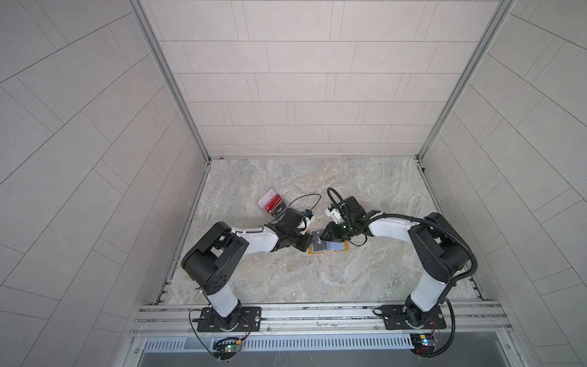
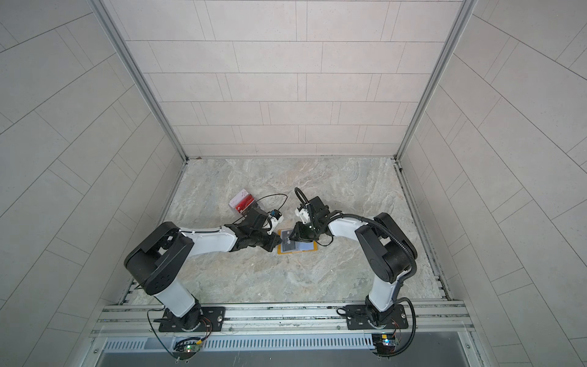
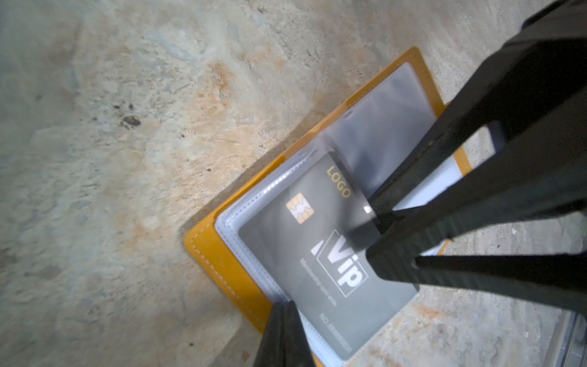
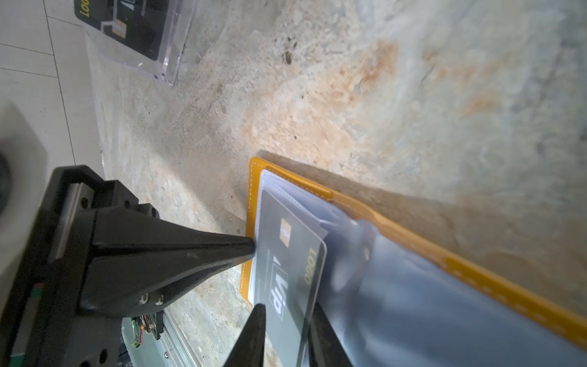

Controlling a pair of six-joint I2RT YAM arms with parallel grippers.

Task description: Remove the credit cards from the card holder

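The mustard-yellow card holder (image 1: 337, 247) (image 2: 305, 246) (image 3: 228, 263) (image 4: 460, 267) lies open on the marble table between my arms. A dark grey "Vip" credit card (image 1: 318, 244) (image 3: 286, 248) (image 4: 295, 263) sticks partly out of its clear sleeve, with one corner past the holder's edge. My left gripper (image 1: 309, 244) (image 2: 275, 246) (image 3: 287, 303) is shut, and its tip presses on the sleeves at the holder's side. My right gripper (image 1: 322, 237) (image 2: 290, 237) (image 4: 287, 306) stands slightly open astride the card's free edge, one finger over its face and the other beside the edge.
A clear plastic box (image 1: 265, 209) (image 2: 235, 206) (image 4: 178, 54) stands behind the left arm's wrist and holds red, whitish and black cards. Tiled walls close in the table on three sides. A metal rail runs along the front.
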